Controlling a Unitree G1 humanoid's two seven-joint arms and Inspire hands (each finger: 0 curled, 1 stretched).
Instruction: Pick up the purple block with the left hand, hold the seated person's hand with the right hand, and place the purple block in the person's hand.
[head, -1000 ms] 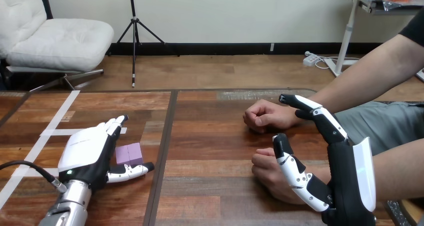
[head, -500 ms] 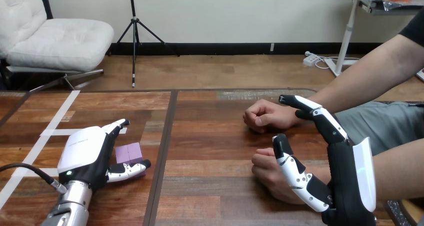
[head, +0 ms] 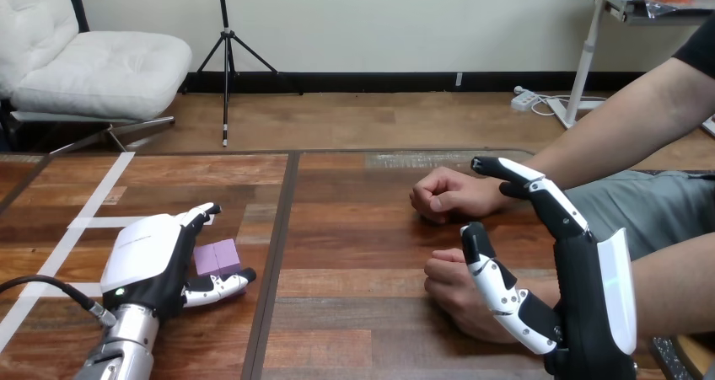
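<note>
Resting low on the wooden table (head: pixel 354 228) at the head view's left, the left hand (head: pixel 147 258) lay with its white back up and its palm turned toward the purple block (head: pixel 217 256). The block sat flat on the table just beside the palm. It lay in the gap between the fingers (head: pixel 199 216), which reached past its far side, and the thumb (head: pixel 215 287), which ran along its near side. The fingers were loosely spread rather than closed on the block; whether the thumb touched it could not be told. Lines of white tape (head: pixel 84 222) crossed the table just left of this hand.

At the view's right, the right hand (head: pixel 586 296) stood upright on edge, fingers bent over toward the left and thumb splayed wide, holding nothing. The person's two hands lay on the table there, both loosely fisted. The person's nearer hand (head: pixel 451 287) sat just behind the robot's thumb, its fist left of the thumb; contact could not be told. The person's farther hand (head: pixel 445 195) lay beyond, its wrist passing behind the robot's fingertips. The block was well apart from both.
</note>
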